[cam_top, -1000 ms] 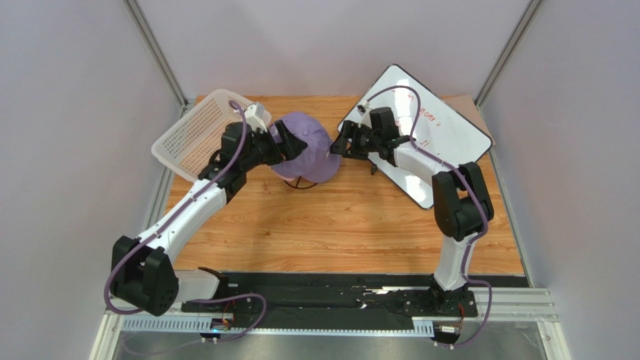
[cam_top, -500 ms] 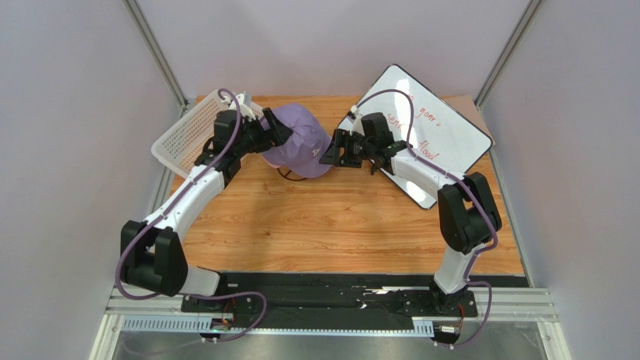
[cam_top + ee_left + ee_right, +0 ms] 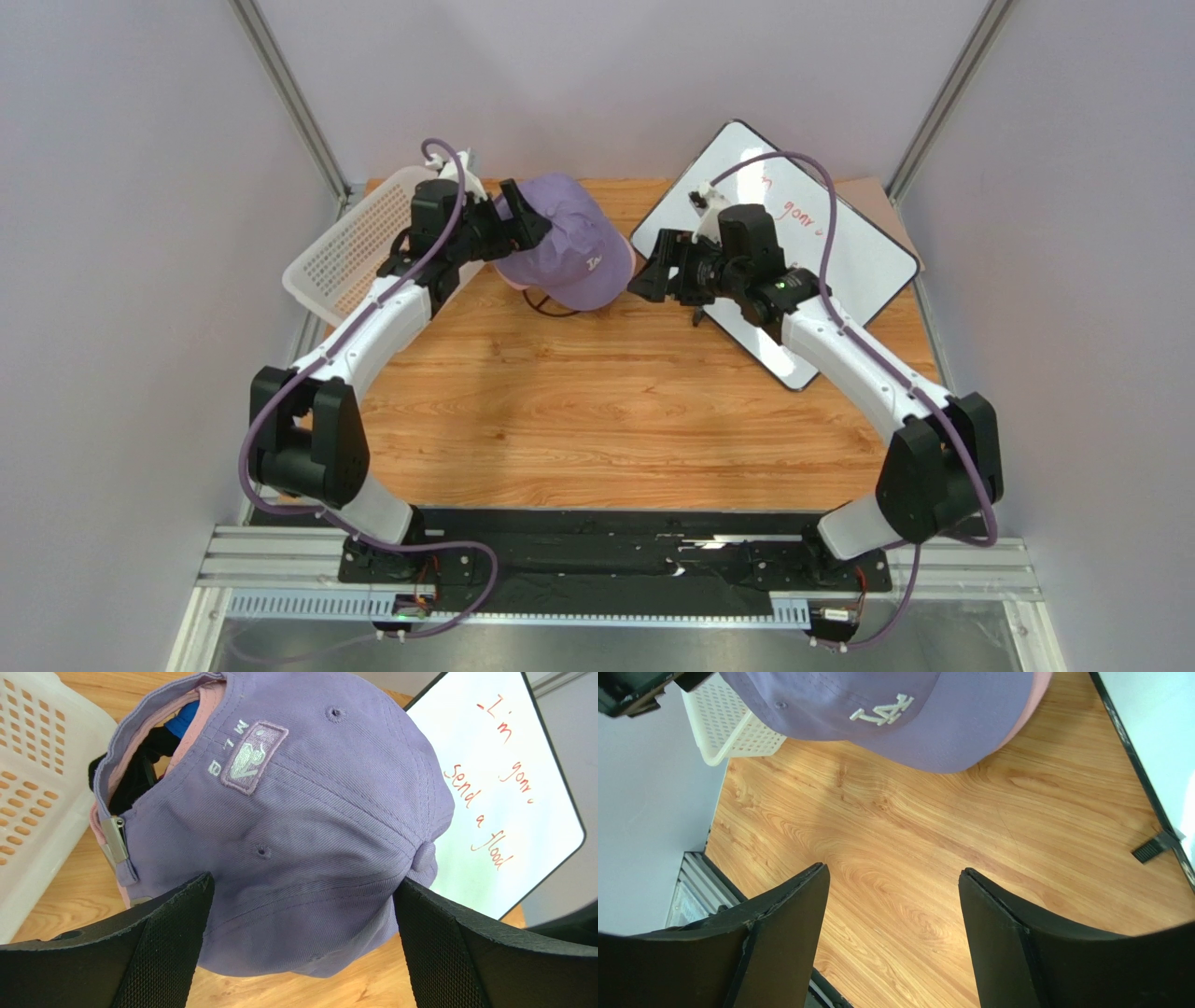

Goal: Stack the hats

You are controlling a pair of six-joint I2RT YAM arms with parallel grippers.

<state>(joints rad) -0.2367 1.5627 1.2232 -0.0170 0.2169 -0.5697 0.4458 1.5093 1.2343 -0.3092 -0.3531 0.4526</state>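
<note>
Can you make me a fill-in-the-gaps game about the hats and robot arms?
The basket is coloured ___.
Under the lavender hat peeks another hat, coloured ___.
The writing on the whiteboard is ___.
The right gripper holds nothing; its jaws stand ___.
Missing words: white, pink, red, open.

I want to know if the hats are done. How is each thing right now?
lavender cap: topmost on the stack.
pink cap: under the lavender cap, edge showing.
left gripper: open, fingers astride the lavender cap's back.
right gripper: open, holding nothing, apart from the lavender cap.
basket: tilted at the table's left edge.
whiteboard: written on in red.
</note>
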